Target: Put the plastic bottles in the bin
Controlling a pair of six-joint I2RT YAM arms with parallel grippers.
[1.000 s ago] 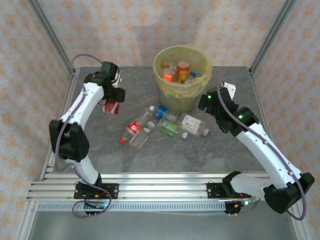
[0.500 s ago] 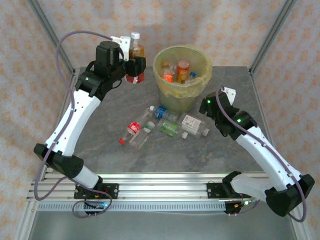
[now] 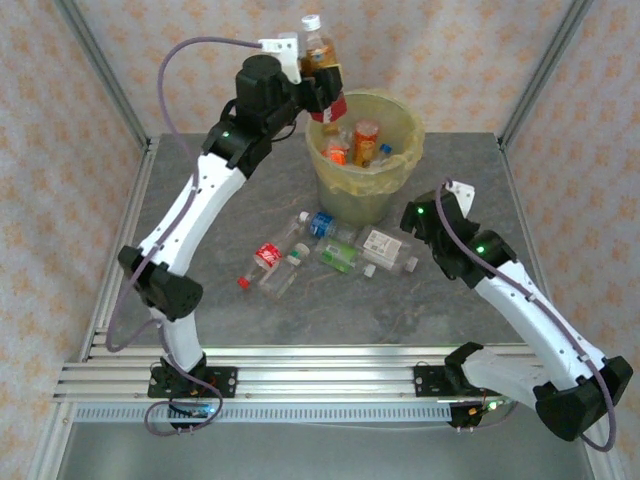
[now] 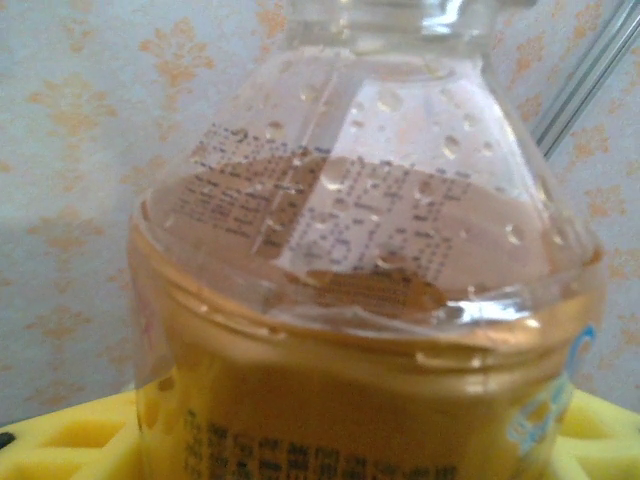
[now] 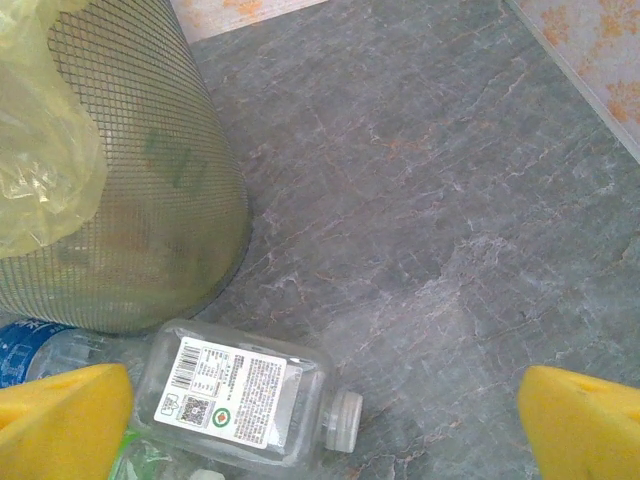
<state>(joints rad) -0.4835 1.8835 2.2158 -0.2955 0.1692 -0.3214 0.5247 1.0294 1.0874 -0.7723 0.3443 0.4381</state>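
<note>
Amber bottle (image 3: 317,52): clear plastic, domed shoulder, droplets inside, white cap; upright above the bin's (image 3: 368,180) left rim, pinched in the half-closed left gripper (image 3: 324,88), not yet dropped.
Bin: round mesh wall, translucent yellowish liner; several plastic bottles (image 3: 362,138) already inside.
Outstanding: about half a dozen loose bottles (image 3: 272,258) lying at the bin's foot on the grey marbled table (image 3: 200,200).
Spread wide and empty: right gripper (image 5: 320,430), over a white-labelled bottle (image 5: 245,395) beside the bin's base.

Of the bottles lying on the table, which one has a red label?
The leftmost bottle, lying diagonally with a red cap at its near end; none of the rest there shows red.
</note>
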